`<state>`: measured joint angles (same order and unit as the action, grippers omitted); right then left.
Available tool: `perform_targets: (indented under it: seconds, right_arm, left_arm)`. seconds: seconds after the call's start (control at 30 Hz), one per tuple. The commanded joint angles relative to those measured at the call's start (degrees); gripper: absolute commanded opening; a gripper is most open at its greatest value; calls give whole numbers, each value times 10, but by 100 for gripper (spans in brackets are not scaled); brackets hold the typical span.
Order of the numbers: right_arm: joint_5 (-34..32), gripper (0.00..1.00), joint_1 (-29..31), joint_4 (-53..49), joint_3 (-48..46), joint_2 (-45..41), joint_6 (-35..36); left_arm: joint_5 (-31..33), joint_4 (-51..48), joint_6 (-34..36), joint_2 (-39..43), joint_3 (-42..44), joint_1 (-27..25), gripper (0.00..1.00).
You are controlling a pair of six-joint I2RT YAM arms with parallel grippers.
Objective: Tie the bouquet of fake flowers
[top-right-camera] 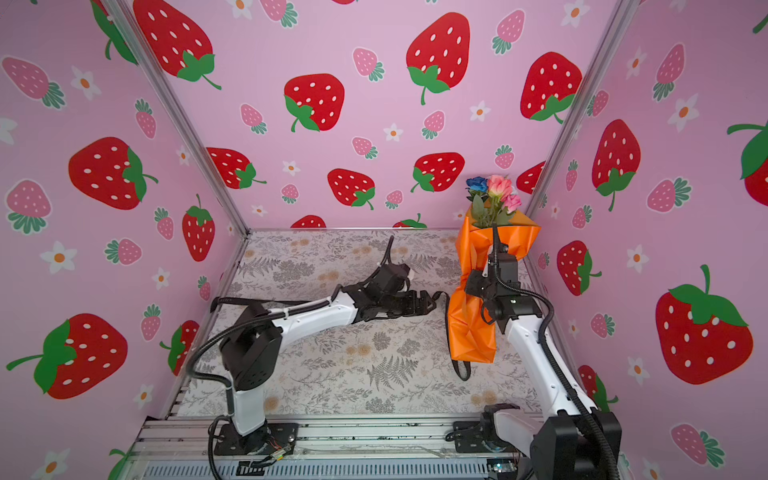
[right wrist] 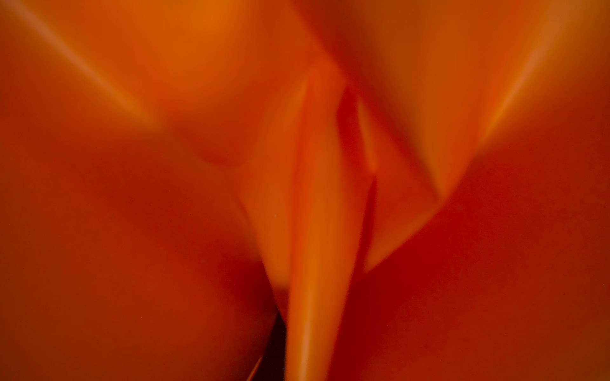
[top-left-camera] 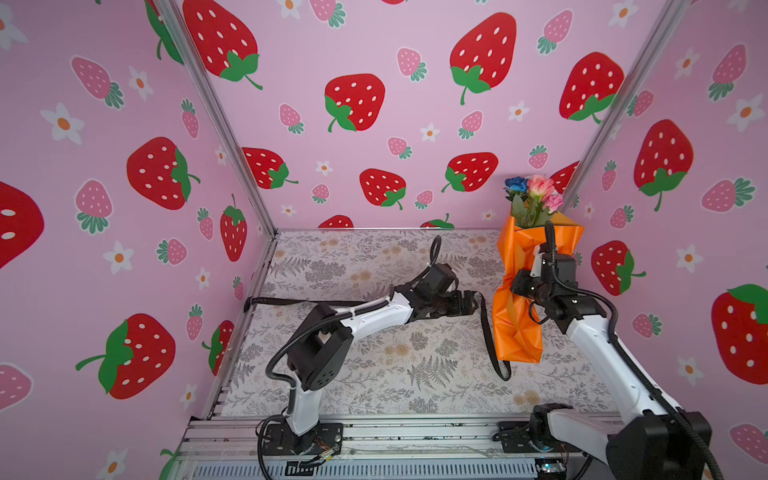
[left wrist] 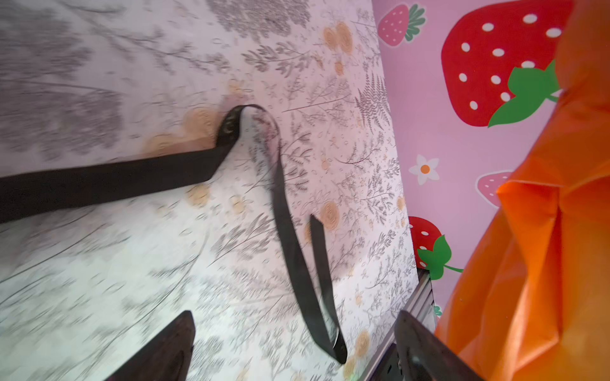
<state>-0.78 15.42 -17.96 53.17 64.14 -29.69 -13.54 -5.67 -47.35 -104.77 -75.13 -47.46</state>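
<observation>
While the bouquet (top-left-camera: pixel 519 245) is held upright over the table's (top-left-camera: pixel 374 374) right side, its orange wrap is pinched at the waist by the clenched right gripper (top-left-camera: pixel 521 286). Whether its foot touches the table cannot be told. Left gripper (left wrist: pixel 290 356) is spread wide, nothing between the fingers, just beside the wrap. Black ribbon (left wrist: pixel 290 237) is draped from the left edge across the table and looped down beside the wrap.
</observation>
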Motion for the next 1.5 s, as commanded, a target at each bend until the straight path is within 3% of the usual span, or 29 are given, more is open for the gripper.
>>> perform_targets:
  seconds: [0.0,0.23,0.47,0.7,0.97,1.1,1.23,1.47]
  right_arm:
    - [-17,0,82,66,-28,-21,-95]
    - [-113,0,289,159,-59,41,-210]
    - [-169,0,385,178,26,213,-259]
    - [-171,0,401,158,125,358,-279]
    - [-190,6,402,121,184,453,-289]
    - [-197,18,402,99,208,491,-280]
    - [-202,37,400,90,219,514,-270]
    - [-202,57,393,91,217,511,-256]
  left_arm:
    - [37,22,-25,81,107,35,95]
    - [122,-45,-1,292,289,120,95]
    - [153,-104,26,463,388,193,94]
    - [155,-138,49,537,422,240,93]
    - [135,-133,61,535,430,262,93]
    - [122,-120,56,519,436,265,93]
    - [119,-115,52,509,438,266,93]
    - [118,-112,48,502,440,268,93]
